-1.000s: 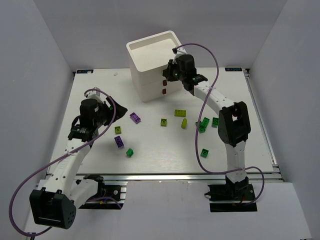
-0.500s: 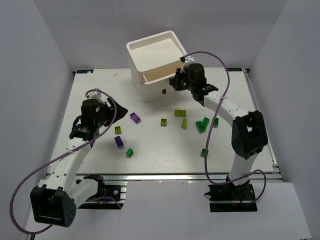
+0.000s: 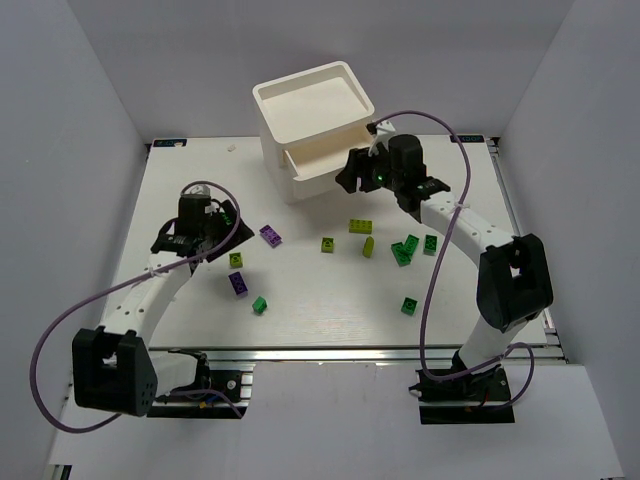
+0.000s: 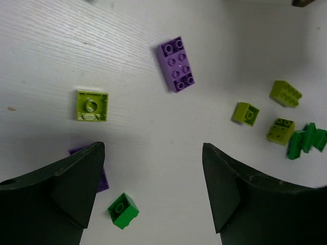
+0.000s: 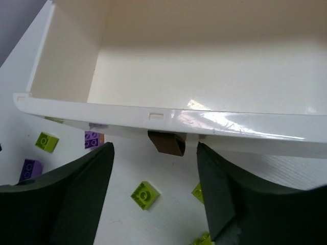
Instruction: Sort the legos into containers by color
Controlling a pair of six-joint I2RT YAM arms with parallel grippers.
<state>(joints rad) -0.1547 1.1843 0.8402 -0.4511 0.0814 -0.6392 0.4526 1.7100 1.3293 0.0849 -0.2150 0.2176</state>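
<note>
Sorting had barely begun, by my reading: the drawer unit [image 3: 290, 190] stood at the far edge of the worktop with its upper drawer [image 5: 173, 115] drawn partway out and bare inside, while the legos [image 3: 361, 226] lay scattered across the middle. The right gripper [image 5: 154, 153] hung with fingers spread either side of the brown handle [image 5: 166, 143], not closed on it. The left gripper [image 4: 153, 149], likewise released and empty, hovered near a purple brick [image 4: 177, 64] and a yellow-green brick [image 4: 92, 105]. Every visible brick remained to be picked and placed.

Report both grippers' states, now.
Left gripper: open, holding nothing.
Right gripper: open, fingers either side of the brown handle of the drawer, not clamping it.
</note>
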